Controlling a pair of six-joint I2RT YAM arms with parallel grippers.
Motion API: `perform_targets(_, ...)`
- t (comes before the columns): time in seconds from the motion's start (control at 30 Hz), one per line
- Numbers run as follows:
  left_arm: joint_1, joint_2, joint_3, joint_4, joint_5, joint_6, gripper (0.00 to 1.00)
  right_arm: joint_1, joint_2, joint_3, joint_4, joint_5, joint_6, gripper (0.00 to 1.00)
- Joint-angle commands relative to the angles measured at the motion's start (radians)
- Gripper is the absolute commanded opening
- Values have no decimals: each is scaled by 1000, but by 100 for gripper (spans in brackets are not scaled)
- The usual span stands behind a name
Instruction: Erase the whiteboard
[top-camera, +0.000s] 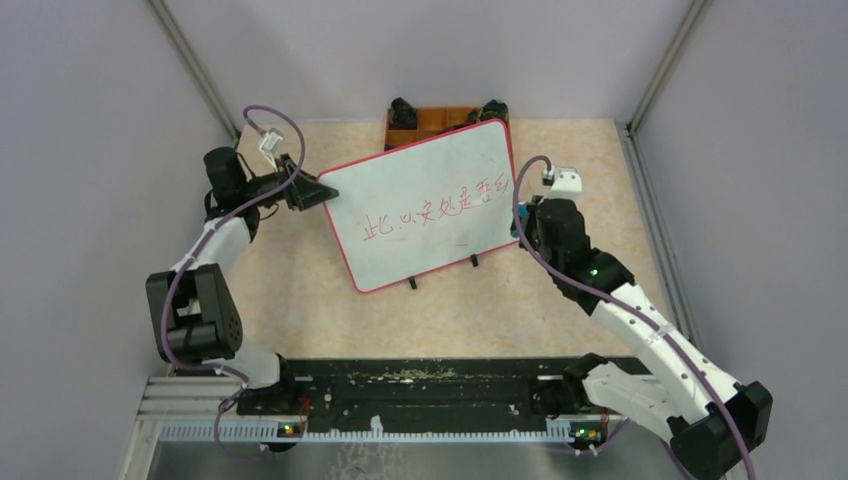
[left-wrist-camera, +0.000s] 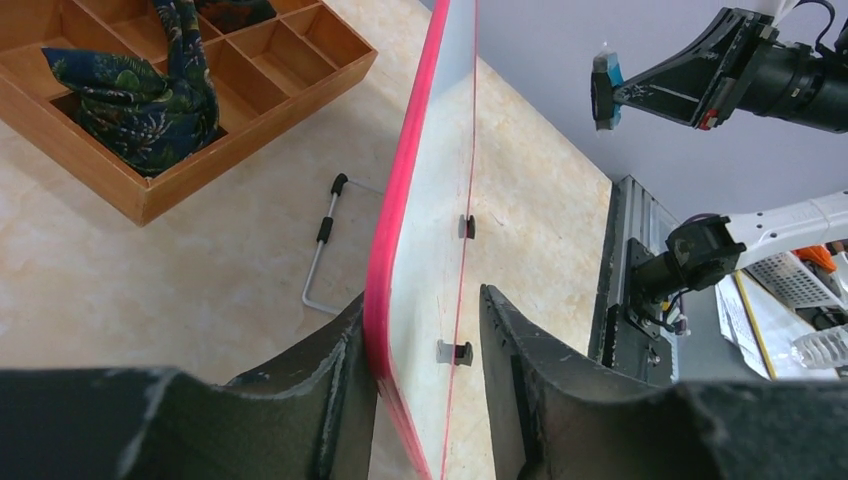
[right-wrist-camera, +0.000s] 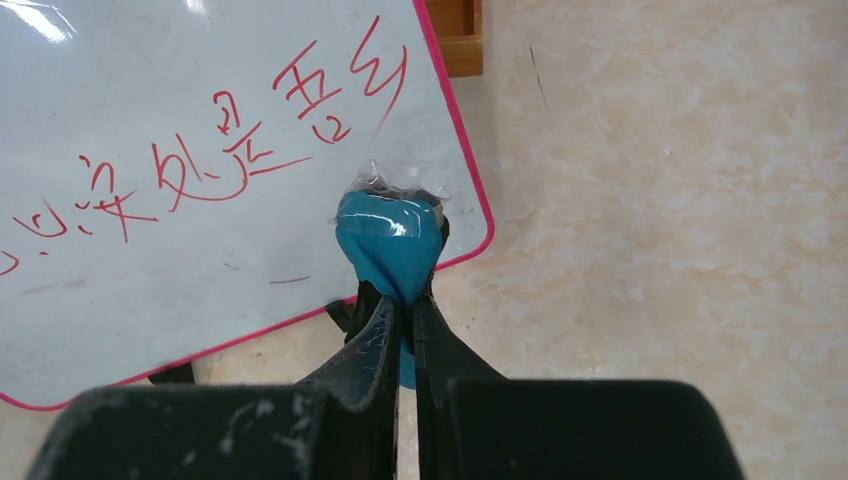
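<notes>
I am pinching a teal block eraser (right-wrist-camera: 388, 238) in my right gripper (right-wrist-camera: 403, 300) at the right end of the red-rimmed white whiteboard (top-camera: 430, 170); red handwriting (right-wrist-camera: 200, 170) is running leftward toward my left gripper (left-wrist-camera: 422, 305), loosely straddling the rim

Left arm (top-camera: 215, 245) bent, reaching forward, pincer (left-wrist-camera: 422, 305) jaws apart. Right arm (top-camera: 628, 303) extended, pincer (right-wrist-camera: 402, 305) clamped on blue wad (right-wrist-camera: 388, 235).

The whiteboard (top-camera: 430, 170) hides the near part of the wooden tray (top-camera: 430, 122) at the table's far edge (dark items (top-camera: 403, 108) in it too small to identify).
</notes>
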Motion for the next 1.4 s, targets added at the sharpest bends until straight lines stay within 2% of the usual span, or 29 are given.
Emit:
perform_targets(0.0,-10,19,26,37,-10,-18,42,-21,-2,4,54,-9,7,0)
perform_targets(0.2,-10,28,27,24,-1,-4,17,-32,-3,-3,67,-18,4,0)
perform_targets(0.3,-10,34,28,21,2,-1,16,-37,-8,-22,106,-5,-16,0)
perform_targets(0.4,-10,41,35,-3,-6,30,16,-68,-33,-111,269,6,-37,0)
perform_targets(0.5,-10,52,39,-33,-14,63,12,-146,-12,-207,434,-120,-24,0)
perform_targets(0.67,-10,68,56,-111,-17,134,0,-183,122,-202,575,-201,-11,0)
perform_targets(0.87,-10,64,66,-170,-33,188,0,-183,194,-146,635,-202,-45,0)
perform_targets(1.0,-10,69,65,-171,-34,196,0,-184,227,-136,734,-203,-108,0)
perform_targets(1.37,-9,69,81,-216,-49,236,0,-197,414,-59,890,-235,-153,0)
